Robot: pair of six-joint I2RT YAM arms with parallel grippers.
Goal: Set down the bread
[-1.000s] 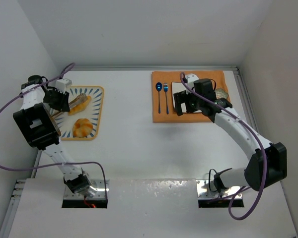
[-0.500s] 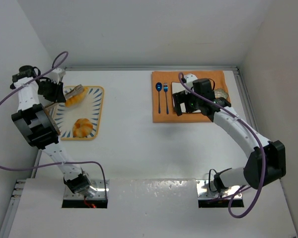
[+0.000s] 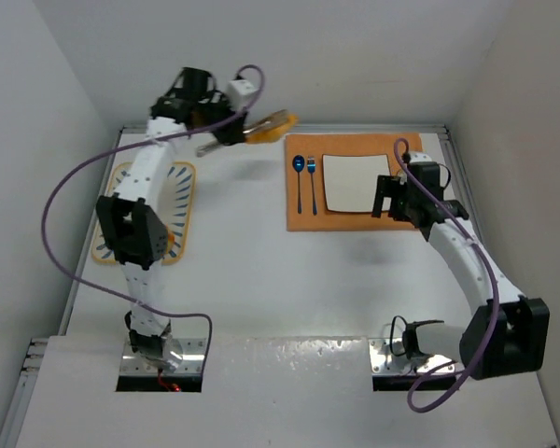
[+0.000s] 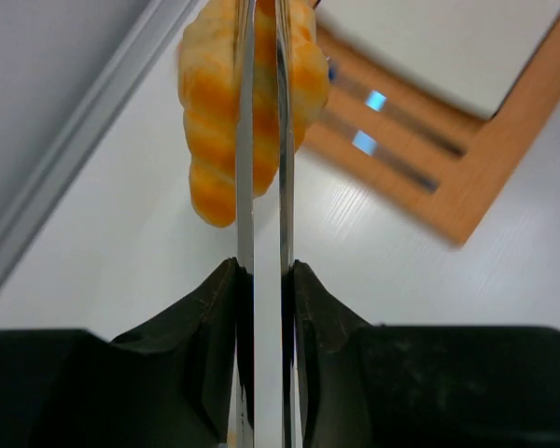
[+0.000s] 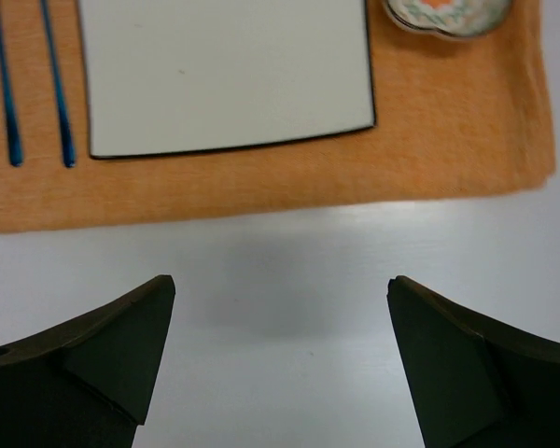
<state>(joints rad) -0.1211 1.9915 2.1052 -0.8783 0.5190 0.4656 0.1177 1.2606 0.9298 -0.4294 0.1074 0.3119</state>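
Note:
My left gripper (image 3: pixel 229 131) (image 4: pixel 264 266) is shut on metal tongs (image 4: pixel 261 355). The tongs pinch the golden-brown croissant (image 3: pixel 273 123) (image 4: pixel 210 103) in the air near the back wall, just left of the orange mat (image 3: pixel 345 217) (image 4: pixel 467 187). A white square plate (image 3: pixel 355 182) (image 5: pixel 224 75) lies on the mat. My right gripper (image 3: pixel 385 198) (image 5: pixel 280 285) is open and empty, over the bare table by the mat's near right edge. The bun is hidden behind my left arm.
A blue-striped tray (image 3: pixel 189 187) lies at the far left, partly under my left arm. A blue spoon and fork (image 3: pixel 304 182) (image 5: pixel 37 84) lie left of the plate. A small patterned bowl (image 5: pixel 448 11) sits at the mat's right end.
My left arm has swung from over the striped tray up and right to the back, carrying the croissant in the tongs. My right arm has drawn back off the plate, uncovering it.

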